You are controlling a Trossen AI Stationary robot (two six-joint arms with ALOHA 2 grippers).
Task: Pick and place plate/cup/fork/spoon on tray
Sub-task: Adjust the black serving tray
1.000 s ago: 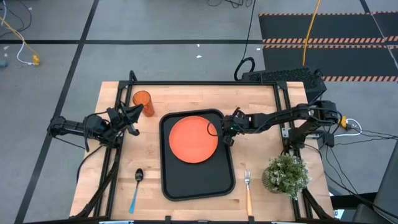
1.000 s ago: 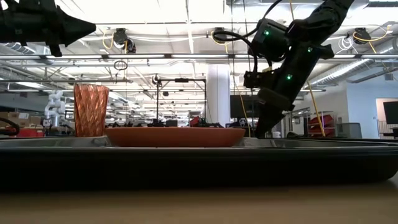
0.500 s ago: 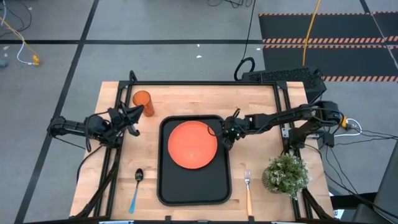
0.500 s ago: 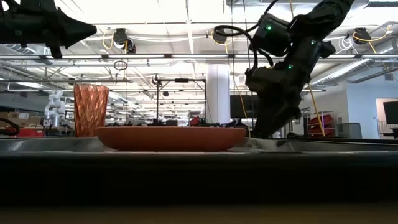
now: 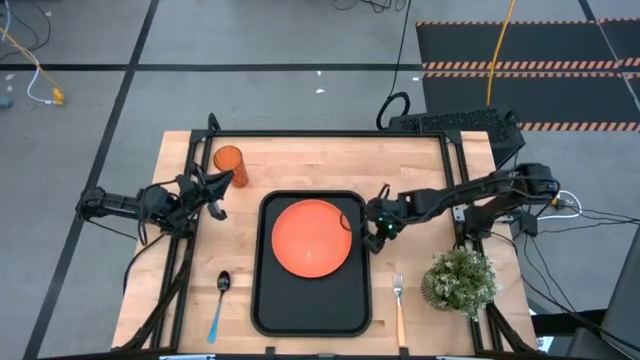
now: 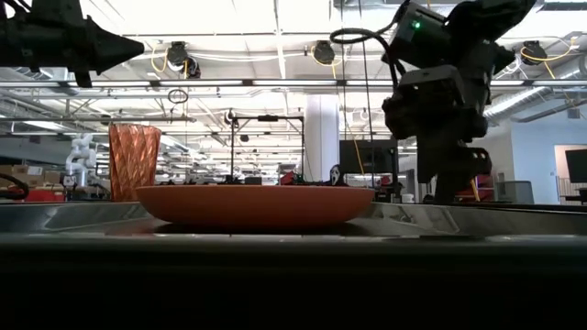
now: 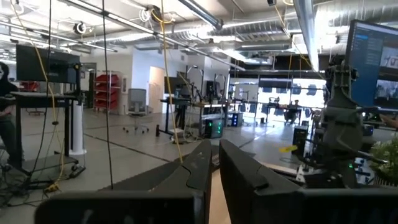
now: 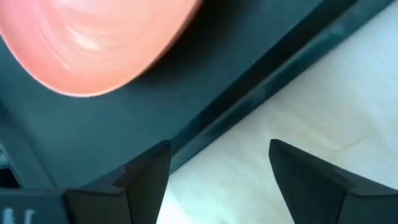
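While the wooden bench [image 5: 310, 160] carries everything, its biggest item is the black tray [image 5: 310, 310], which holds only the orange plate [image 5: 311, 236], lying flat in the tray's far half. A small potted plant [image 5: 458, 278] stands near the bench's right front corner. The cup [image 5: 229, 163] stands upright on the bare wood beyond the tray's far left corner. The spoon [image 5: 219, 303] lies left of the tray and the fork [image 5: 399, 305] right of it, both on the wood. The right claw [image 5: 381, 227] hangs over the tray's right rim just beside the plate, fingers spread wide and holding nothing. The left claw [image 5: 216, 187] hovers near the cup, fingers almost together, empty. No readable writing shows.
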